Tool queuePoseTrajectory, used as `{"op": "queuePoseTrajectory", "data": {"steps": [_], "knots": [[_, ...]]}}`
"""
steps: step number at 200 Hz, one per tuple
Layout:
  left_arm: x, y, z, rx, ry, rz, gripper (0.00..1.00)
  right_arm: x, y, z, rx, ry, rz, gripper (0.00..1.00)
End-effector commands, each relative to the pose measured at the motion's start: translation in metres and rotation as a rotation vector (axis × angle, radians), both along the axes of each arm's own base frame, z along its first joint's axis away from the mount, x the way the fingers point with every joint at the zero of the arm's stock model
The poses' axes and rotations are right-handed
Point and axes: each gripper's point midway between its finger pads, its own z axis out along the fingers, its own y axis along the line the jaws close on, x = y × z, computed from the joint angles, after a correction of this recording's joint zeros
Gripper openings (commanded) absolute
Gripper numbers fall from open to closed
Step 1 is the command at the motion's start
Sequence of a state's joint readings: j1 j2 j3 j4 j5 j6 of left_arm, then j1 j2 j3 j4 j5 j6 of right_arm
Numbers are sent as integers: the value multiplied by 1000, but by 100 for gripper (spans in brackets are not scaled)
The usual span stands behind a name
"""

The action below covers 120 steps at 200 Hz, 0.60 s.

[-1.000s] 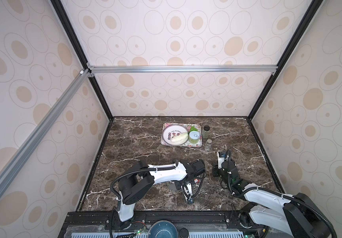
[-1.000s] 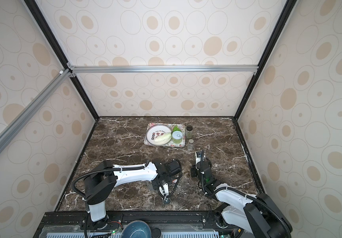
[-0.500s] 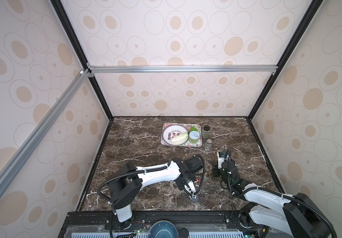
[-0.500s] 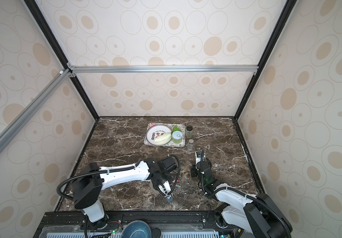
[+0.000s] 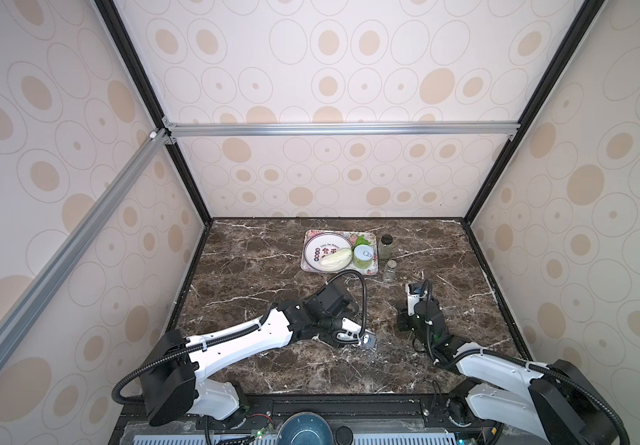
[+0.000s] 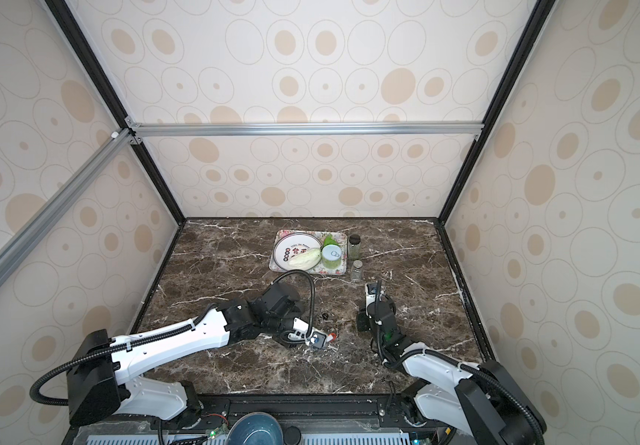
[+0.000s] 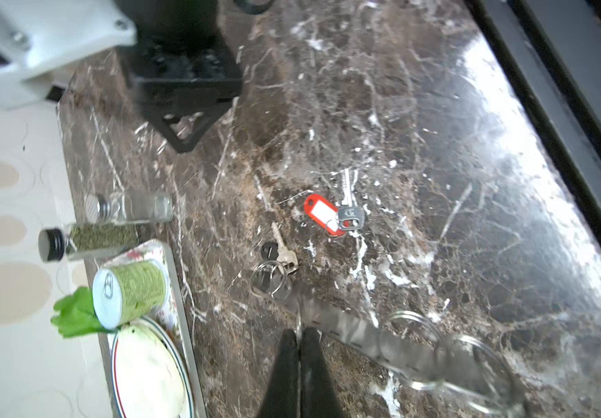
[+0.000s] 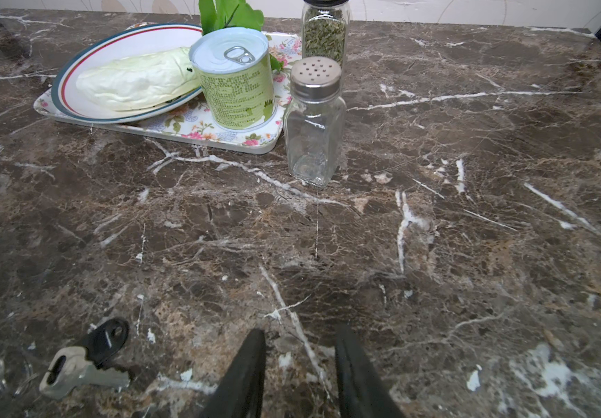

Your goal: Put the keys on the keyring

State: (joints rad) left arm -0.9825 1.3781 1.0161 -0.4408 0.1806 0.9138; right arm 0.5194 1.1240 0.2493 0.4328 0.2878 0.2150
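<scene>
In the left wrist view my left gripper [image 7: 300, 331] is shut on the edge of the keyring [image 7: 364, 336], a thin grey plate with small rim holes, blurred and held well above the marble. Beyond it lie the keys: a silver one with a red tag [image 7: 322, 213] and a pale one with a black tag [image 7: 269, 249] on a wire ring. In both top views the left gripper [image 5: 366, 340] [image 6: 319, 341] is raised at front centre, beside the red tag [image 6: 333, 336]. My right gripper [image 8: 300, 347] [image 5: 403, 327] stands open and empty; the black-tagged key [image 8: 107, 336] lies beside it.
A floral tray [image 5: 372, 271] at the back centre carries a white plate [image 5: 312, 250] with cabbage and a green can [image 5: 363, 257]. A herb jar [image 5: 386, 246] and a glass shaker [image 5: 389, 269] stand beside the tray. The black front rail [image 7: 563, 108] borders the marble.
The left arm has risen, and its gripper has shifted a little right and away from the front edge. The right arm has not moved.
</scene>
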Motion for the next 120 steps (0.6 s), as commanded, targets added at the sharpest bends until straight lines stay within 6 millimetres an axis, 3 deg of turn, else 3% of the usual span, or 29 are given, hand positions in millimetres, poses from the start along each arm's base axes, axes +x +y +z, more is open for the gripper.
{"op": "queuePoseTrajectory", "data": {"steps": [1,30,69,93,120], "knots": [[11,-7,27,-121,87,172,0,7,2,9,3,-17,-4,34],[21,-3,32,-199,119,264,0,7,2,9,1,-15,-4,35],[50,13,62,-398,194,473,0,8,2,8,-1,-8,-4,35],[66,24,70,-467,284,584,0,8,3,7,-3,-3,-2,35],[74,23,84,-598,331,650,0,8,3,6,-6,2,-1,35]]}}
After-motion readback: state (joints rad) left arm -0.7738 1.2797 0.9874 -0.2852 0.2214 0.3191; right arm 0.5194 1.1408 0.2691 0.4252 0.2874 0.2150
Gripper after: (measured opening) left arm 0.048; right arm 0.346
